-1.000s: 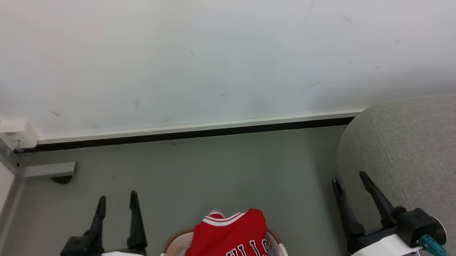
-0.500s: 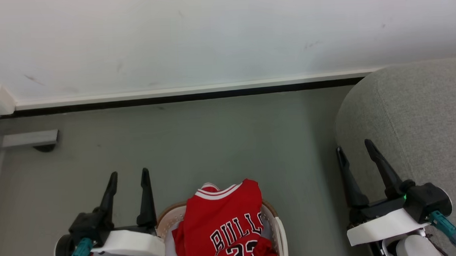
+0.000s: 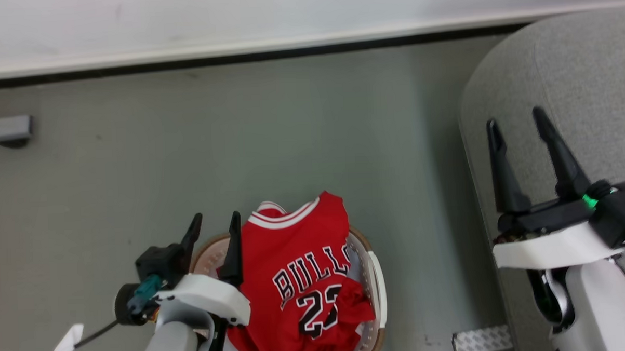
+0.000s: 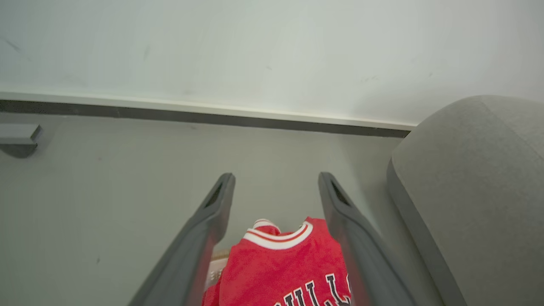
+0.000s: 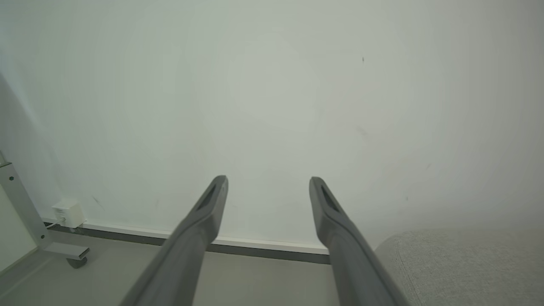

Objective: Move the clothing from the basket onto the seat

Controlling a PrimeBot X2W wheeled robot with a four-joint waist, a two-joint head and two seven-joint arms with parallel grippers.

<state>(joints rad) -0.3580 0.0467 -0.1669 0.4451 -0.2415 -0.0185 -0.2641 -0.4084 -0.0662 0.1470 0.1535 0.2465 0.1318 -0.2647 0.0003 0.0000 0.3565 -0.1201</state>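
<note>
The clothing (image 3: pixel 300 280) — a red jersey with white-and-red collar trim, "BULLS" and "23" in black — lies heaped in the off-white, brown-rimmed basket (image 3: pixel 377 277) at lower centre of the head view. The left gripper (image 3: pixel 216 216) stands spread at the basket's left edge. The right gripper (image 3: pixel 515 116), spread and empty, shows against the grey seat (image 3: pixel 573 62) at right.

Even, soft light; slight head-view blur

The clothing (image 3: pixel 300 269) lies in the basket (image 3: pixel 377 282), left of the seat (image 3: pixel 574 73).
</note>
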